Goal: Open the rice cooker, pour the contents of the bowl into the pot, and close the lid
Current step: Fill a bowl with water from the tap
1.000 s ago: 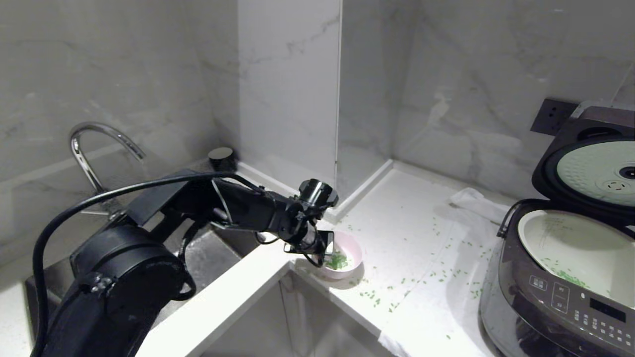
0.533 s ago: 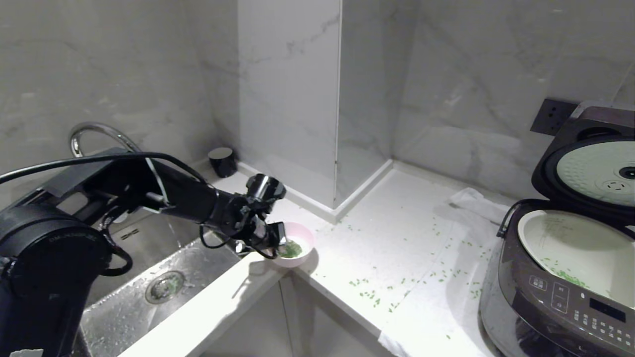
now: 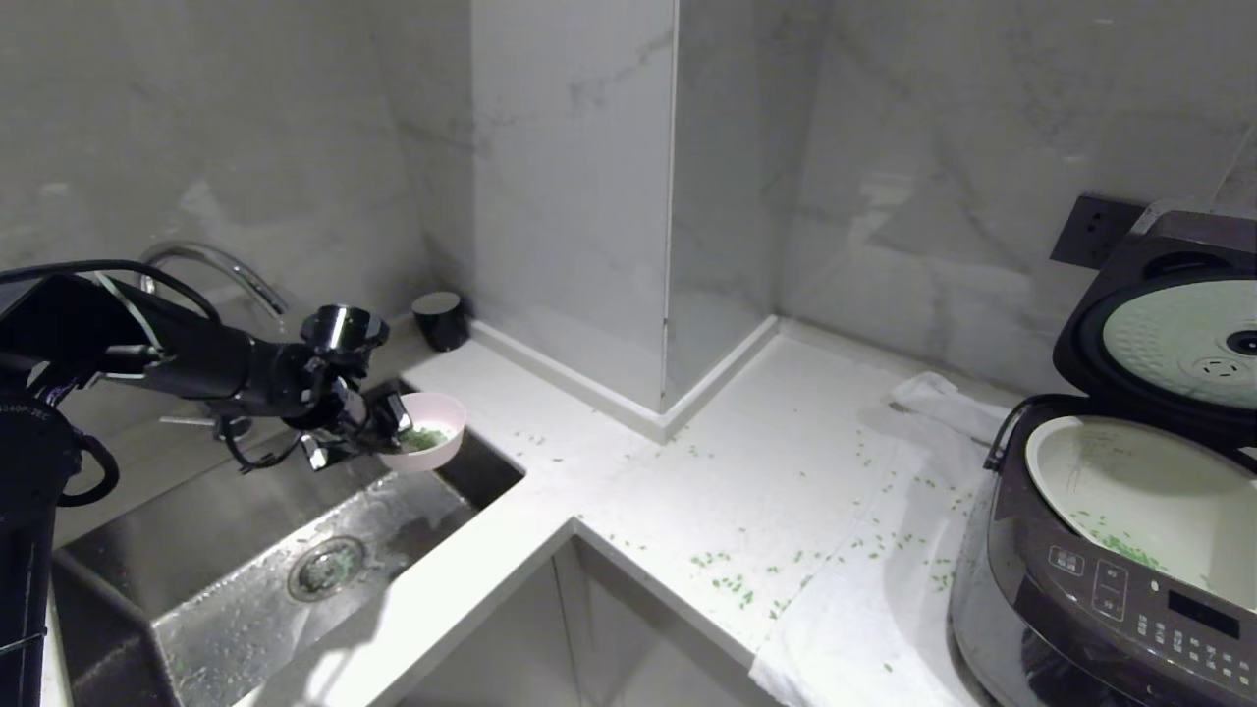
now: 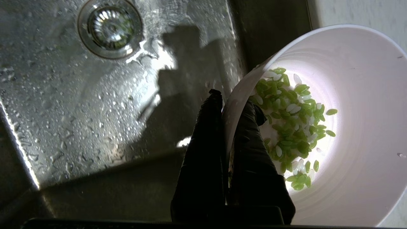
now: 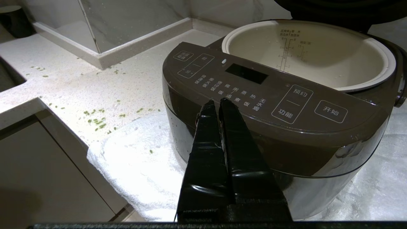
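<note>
The rice cooker [image 3: 1110, 579] stands at the right on the counter, its lid [image 3: 1169, 339] raised. Its white pot [image 3: 1149, 481] holds a few green bits. Far to the left, over the sink's right end, my left gripper [image 3: 388, 429] is shut on the rim of the pale pink bowl [image 3: 432, 447]. In the left wrist view one finger lies inside the bowl [image 4: 349, 95] and one outside, around my left gripper [image 4: 232, 100]. The green and white contents [image 4: 292, 127] lie at the bowl's bottom. My right gripper [image 5: 217, 101] is shut and empty before the rice cooker [image 5: 270, 95] and its pot [image 5: 318, 51].
A wet steel sink [image 3: 245, 589] with a drain [image 4: 109, 27] lies under the bowl, a faucet [image 3: 206, 265] behind it. A black cup [image 3: 439, 319] stands at the wall. Green bits [image 3: 732, 586] litter the counter. A white towel [image 3: 864, 619] lies under the cooker; a wall socket [image 3: 1095, 231] sits behind it.
My left arm has swung to the left with the bowl, carrying it from the counter's inner corner to above the sink. The cooker and its raised lid have not moved.
</note>
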Motion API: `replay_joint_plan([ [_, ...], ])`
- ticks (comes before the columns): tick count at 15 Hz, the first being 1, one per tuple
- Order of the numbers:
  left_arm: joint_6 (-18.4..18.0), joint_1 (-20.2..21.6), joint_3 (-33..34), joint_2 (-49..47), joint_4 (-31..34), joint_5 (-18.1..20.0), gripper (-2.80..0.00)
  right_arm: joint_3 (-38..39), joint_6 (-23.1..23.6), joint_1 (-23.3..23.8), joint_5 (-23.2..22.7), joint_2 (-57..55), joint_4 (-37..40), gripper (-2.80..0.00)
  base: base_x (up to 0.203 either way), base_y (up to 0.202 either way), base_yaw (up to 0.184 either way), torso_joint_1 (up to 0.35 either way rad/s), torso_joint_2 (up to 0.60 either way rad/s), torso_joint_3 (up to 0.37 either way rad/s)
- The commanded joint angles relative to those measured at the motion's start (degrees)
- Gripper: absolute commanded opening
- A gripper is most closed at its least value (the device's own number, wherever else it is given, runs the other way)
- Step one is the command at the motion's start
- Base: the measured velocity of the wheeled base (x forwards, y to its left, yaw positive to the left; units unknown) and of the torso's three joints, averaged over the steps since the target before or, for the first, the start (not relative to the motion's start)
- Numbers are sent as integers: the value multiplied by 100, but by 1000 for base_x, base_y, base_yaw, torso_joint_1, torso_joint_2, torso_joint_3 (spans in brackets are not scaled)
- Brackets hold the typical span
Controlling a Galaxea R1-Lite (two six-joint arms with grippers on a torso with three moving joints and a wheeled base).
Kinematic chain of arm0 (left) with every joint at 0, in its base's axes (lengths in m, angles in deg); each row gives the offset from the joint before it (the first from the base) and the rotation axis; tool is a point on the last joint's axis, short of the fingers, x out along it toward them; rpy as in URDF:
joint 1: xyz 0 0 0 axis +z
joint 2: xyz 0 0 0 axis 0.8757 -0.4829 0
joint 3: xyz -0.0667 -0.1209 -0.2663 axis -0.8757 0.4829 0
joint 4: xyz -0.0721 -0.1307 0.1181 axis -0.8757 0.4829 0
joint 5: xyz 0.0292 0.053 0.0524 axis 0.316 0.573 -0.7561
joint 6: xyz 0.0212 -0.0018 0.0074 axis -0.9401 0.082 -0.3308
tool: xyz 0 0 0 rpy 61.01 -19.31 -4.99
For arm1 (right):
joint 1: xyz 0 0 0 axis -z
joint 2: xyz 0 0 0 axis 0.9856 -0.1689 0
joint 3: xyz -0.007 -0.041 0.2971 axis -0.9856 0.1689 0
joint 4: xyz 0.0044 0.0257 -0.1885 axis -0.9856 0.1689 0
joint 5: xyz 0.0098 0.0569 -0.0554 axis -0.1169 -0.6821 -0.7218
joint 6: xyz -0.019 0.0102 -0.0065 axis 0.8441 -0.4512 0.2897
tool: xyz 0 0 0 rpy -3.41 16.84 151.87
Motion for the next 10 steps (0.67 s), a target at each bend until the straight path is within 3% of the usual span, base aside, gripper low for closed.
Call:
replay_joint_plan([
  [1,21,373,-395,-373,8,-30,-280,9,-1,-2,-1,0,-5,-280,0,0,0,0,0,0],
  [6,95,828,-1397,-1315,18,-782,-280,9,-1,-3,-1,0,-5,-280,0,0,0,0,0,0],
  [10,117,1297,-1656,-1521,21,-810,-280,9,-1,-2,-1,0,-5,-280,0,0,0,0,0,0],
])
